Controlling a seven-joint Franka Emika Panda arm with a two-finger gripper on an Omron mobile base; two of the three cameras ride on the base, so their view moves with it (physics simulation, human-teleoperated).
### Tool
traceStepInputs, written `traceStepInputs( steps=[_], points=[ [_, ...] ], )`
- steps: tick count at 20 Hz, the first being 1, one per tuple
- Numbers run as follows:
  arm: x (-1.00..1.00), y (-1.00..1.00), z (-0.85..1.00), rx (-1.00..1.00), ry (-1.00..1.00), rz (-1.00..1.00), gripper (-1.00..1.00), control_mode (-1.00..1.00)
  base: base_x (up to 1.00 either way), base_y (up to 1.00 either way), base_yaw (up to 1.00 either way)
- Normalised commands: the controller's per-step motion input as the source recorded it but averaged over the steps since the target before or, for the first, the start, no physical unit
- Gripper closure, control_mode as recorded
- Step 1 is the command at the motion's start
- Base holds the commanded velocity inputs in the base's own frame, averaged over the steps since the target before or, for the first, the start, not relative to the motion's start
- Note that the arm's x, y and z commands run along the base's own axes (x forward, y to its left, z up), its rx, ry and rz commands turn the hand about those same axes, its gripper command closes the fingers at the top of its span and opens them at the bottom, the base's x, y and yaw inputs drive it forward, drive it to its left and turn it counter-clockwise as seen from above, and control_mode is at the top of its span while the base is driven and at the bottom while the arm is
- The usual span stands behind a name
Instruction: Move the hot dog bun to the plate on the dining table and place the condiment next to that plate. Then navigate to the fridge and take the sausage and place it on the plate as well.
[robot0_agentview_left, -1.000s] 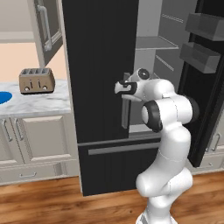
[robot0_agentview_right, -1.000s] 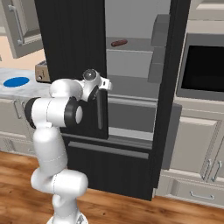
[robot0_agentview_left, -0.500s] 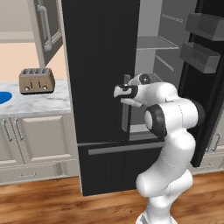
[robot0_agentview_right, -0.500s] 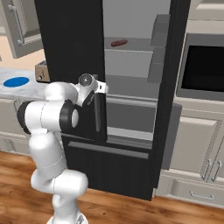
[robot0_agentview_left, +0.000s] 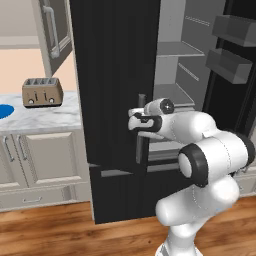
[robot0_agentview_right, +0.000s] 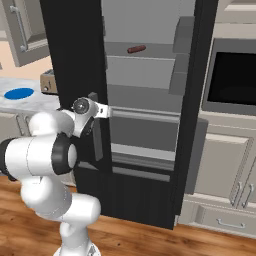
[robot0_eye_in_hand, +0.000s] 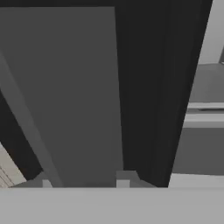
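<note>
The black fridge stands in front of me with its pale grey interior showing. On an upper shelf lies the sausage, a thin dark reddish-brown cylinder. My gripper is at the long grey vertical handle on the left door's edge, well below the sausage. In the hand view the gripper is open, and the wide grey handle fills the space between and beyond its fingertips. The bun, the plate, the condiment and the dining table are out of view.
The right fridge door is swung open with grey bins on it. A marble wall counter to the left holds a toaster and a plain blue plate. A black built-in oven is to the right. The floor is wood.
My hand has slid down the left door's handle, and the arm's elbow has dropped and swung outward. The sausage has not moved.
</note>
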Motion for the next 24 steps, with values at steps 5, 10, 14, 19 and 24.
traceStepInputs(
  steps=[5, 10, 14, 19, 24],
  points=[
    [-0.80, 0.32, 0.00, 0.00, 0.00, 0.00, 1.00, -1.00, 0.00, 0.00, 0.00],
    [-0.54, 0.44, -0.04, -0.03, 0.00, -0.01, -1.00, -1.00, 0.00, 0.00, 0.00],
    [-0.58, -0.38, 0.05, 0.22, 0.01, -0.14, -1.00, -1.00, 0.00, 0.00, 0.00],
    [-0.39, -0.80, 0.26, 0.27, 0.08, -0.11, -1.00, -1.00, 0.00, 0.00, 0.00],
    [0.01, -0.85, 0.28, 0.28, 0.21, -0.04, -1.00, -1.00, 0.00, 0.00, 0.00]
  ],
)
